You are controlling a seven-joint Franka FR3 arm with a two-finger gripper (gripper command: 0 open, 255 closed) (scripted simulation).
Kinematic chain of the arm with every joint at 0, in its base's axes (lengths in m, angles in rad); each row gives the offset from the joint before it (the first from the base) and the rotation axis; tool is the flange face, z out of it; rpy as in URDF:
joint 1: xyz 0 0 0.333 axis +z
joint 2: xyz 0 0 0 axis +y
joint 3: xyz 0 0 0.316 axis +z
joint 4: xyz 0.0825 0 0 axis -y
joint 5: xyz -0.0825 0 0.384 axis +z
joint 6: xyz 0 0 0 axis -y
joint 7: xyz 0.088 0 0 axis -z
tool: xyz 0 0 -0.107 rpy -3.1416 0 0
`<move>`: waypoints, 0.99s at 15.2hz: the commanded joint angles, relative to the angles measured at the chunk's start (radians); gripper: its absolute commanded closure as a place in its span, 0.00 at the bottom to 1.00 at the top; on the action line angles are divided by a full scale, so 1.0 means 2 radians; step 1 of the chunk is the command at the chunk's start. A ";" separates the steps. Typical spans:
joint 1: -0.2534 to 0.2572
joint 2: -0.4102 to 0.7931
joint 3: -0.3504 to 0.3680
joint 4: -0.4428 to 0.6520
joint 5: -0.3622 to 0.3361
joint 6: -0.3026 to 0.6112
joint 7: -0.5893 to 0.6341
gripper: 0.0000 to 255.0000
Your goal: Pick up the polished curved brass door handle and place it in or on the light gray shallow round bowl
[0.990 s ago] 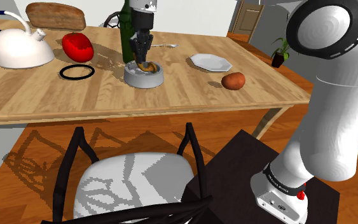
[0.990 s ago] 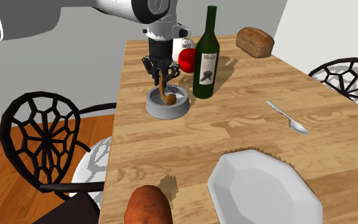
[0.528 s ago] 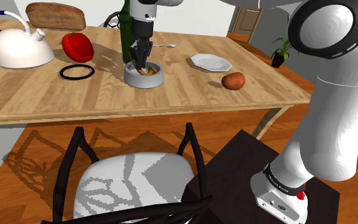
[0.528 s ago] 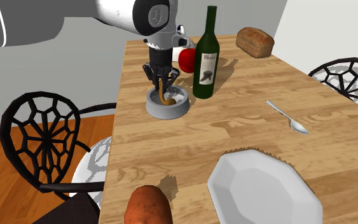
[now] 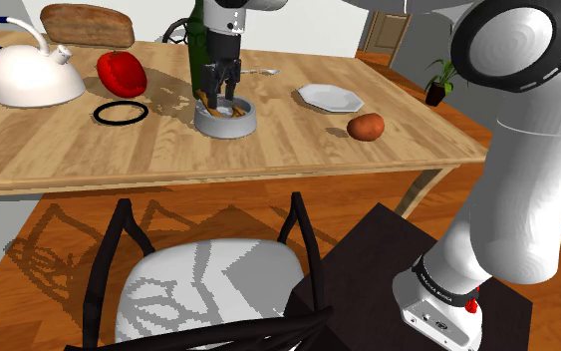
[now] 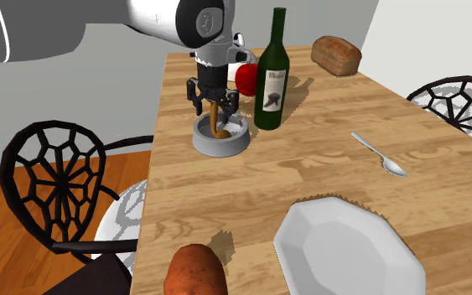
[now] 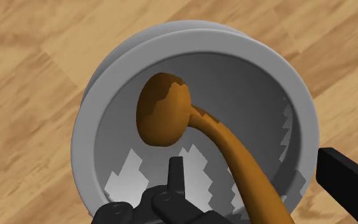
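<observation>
While the brass handle sits in the bowl, the end effector gapes empty.

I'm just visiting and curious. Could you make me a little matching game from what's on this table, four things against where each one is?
Things:
1 curved brown handle
2 spoon
3 potato
4 red pepper

Places:
A beside the white kettle
B next to the white plate
C inside the grey bowl
D alone on bare wood, at the second exterior view's right of the green bottle

Pairs: 1-C, 2-D, 3-B, 4-A.
</observation>
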 commanded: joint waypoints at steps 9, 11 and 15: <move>-0.003 0.009 -0.001 0.077 -0.001 -0.069 0.002 0.00; -0.003 0.009 -0.001 0.078 -0.001 -0.069 0.002 0.00; -0.003 0.009 -0.001 0.078 -0.001 -0.069 0.002 0.00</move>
